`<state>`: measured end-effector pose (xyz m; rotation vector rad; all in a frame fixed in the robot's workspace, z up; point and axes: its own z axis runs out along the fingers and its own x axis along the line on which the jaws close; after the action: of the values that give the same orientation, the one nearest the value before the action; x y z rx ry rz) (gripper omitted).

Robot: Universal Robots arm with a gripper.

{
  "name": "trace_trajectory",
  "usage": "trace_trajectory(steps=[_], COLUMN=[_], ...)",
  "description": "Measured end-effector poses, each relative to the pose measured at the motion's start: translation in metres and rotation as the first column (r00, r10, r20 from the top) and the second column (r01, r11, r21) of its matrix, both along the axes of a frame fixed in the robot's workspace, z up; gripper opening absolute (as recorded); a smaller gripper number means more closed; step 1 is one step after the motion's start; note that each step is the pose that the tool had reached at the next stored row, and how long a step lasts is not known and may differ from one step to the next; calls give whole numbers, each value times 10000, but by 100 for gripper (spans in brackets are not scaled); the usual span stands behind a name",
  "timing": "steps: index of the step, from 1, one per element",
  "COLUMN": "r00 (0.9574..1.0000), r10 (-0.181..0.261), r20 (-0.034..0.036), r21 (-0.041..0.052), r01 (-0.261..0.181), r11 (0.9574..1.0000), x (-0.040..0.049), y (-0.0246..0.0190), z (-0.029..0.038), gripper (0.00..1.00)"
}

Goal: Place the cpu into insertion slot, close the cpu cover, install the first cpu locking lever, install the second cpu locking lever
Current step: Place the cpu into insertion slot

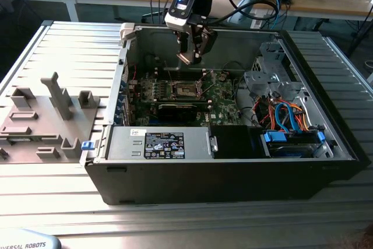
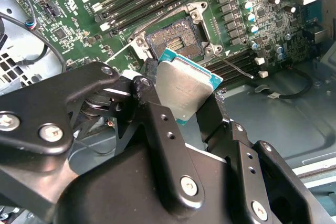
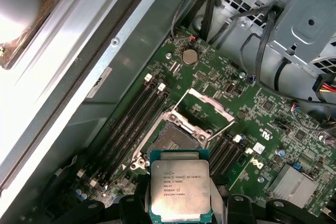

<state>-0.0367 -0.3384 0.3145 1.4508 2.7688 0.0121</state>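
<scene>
We log the gripper (image 2: 184, 95) clamped on the cpu (image 3: 180, 190), a flat square chip with a dull silver-grey top and teal edge. The insertion slot (image 3: 176, 139) lies below the held chip, apart from it: a dark square recess with a silvery rim, on a green circuit board (image 3: 252, 124). The cpu cover (image 3: 209, 100), a thin metal frame, stands raised open.
</scene>
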Motion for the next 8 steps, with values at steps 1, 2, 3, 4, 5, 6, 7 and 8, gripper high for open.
trace_trajectory(steps=[1, 2, 3, 4, 5, 6, 7, 8], r00=[10000, 10000, 10000, 10000, 10000, 10000, 10000, 10000], r10=[-18, -28, -39, -50, -60, -74, -83, -93], r20=[0, 0, 0, 0, 0, 0, 0, 0], r21=[0, 0, 0, 0, 0, 0, 0, 0], r01=[18, 28, 39, 50, 60, 74, 83, 93], r11=[10000, 10000, 10000, 10000, 10000, 10000, 10000, 10000], x=[0, 0, 0, 0, 0, 0, 0, 0], y=[0, 0, 0, 0, 0, 0, 0, 0], z=[-1, -1, -2, -2, -3, -3, -4, -4], gripper=[54, 54, 54, 54, 54, 54, 54, 54])
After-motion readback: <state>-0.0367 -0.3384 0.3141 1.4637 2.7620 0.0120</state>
